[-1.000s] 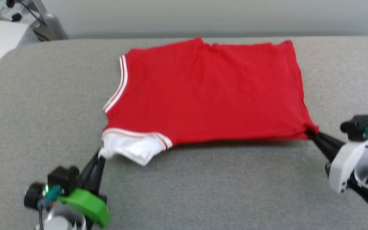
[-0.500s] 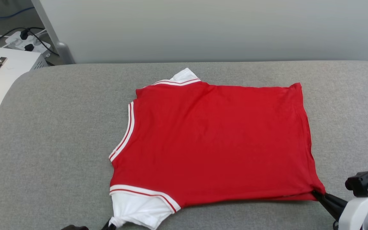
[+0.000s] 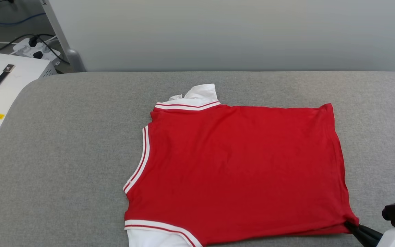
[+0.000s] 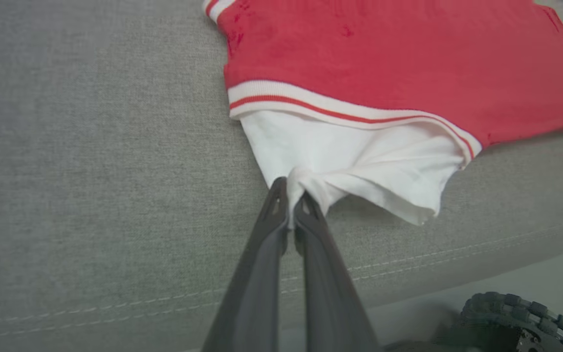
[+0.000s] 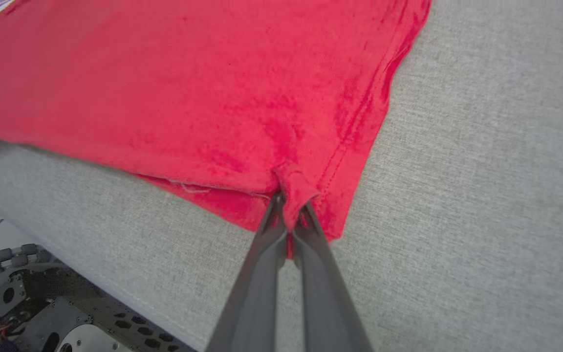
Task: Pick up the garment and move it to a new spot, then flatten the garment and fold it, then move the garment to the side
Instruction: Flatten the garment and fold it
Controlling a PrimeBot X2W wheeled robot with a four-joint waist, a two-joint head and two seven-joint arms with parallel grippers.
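Note:
The garment (image 3: pixel 238 168), a red jersey with white sleeves and striped trim, lies spread flat on the grey cushion (image 3: pixel 63 154), plain red side up; no numerals show. My left gripper (image 4: pixel 291 205) is shut on the bunched edge of the near white sleeve (image 4: pixel 359 161). At the lower right of the head view, my right gripper (image 3: pixel 349 224) is shut on the garment's near hem corner; the right wrist view shows red fabric (image 5: pixel 213 83) pinched between its fingers (image 5: pixel 281 210). The far white sleeve (image 3: pixel 201 93) peeks out at the garment's far edge.
A white box with a black handle (image 3: pixel 2 89) and a power strip with cables (image 3: pixel 36 49) sit on the floor at the far left. A pale wall panel (image 3: pixel 218 34) rises behind the cushion. The robot's wheeled base (image 5: pixel 17 303) shows under the cushion's near edge.
The head camera has tilted up, so the picture has slid down and the left gripper has left it. The garment's far side now lies flat, with the far sleeve showing.

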